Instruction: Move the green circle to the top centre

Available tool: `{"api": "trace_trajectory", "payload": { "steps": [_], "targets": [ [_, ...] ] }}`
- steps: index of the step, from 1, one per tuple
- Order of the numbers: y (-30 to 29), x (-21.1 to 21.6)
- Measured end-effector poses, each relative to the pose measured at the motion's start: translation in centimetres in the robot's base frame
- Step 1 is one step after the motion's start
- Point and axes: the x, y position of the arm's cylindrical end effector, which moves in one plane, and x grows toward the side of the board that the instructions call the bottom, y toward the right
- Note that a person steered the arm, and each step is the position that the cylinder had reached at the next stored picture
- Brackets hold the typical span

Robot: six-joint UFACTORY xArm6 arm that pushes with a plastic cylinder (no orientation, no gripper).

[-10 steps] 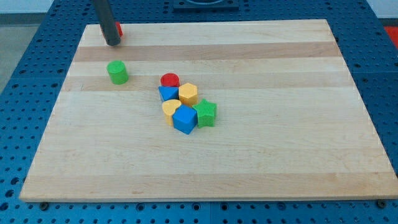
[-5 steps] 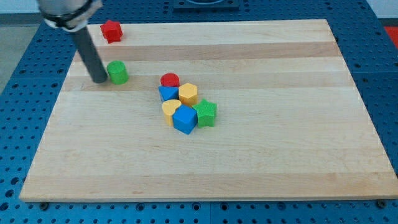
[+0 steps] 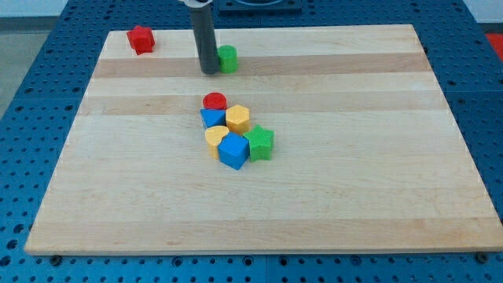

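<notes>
Camera view: my tip [image 3: 209, 71] sits on the wooden board [image 3: 354, 181] at the far side, pressed against the left face of the green circle [image 3: 228, 59]. That placement makes sense for the task: the rod is on the side away from the goal, so any slide toward the right carries the block along the far edge toward the middle. The green circle stands upright near the far edge, a little left of centre, so by my judgement only a short push to the right remains, perhaps with a slight nudge farther back.

There is no claw on this arm, only the dark rod, so open or closed does not apply here.

The red block [image 3: 141, 38], star-like in outline, lies alone in the far left corner, well apart from the path. The rest huddle together near the board's centre: a red circle [image 3: 214, 101], a blue triangle [image 3: 211, 118], a yellow hexagon [image 3: 238, 119], a yellow heart [image 3: 216, 139], a blue cube [image 3: 233, 150] and a green star [image 3: 259, 143], all touching or just beside one another, nearer than the tip and clear of it.
</notes>
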Motion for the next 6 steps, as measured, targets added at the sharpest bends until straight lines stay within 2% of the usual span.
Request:
{"api": "trace_trajectory", "payload": {
  "steps": [2,4,5,6],
  "targets": [
    [4.0,-3.8],
    [6.7,-5.5],
    [6.5,-4.2],
    [8.8,0.1]
  ]
}}
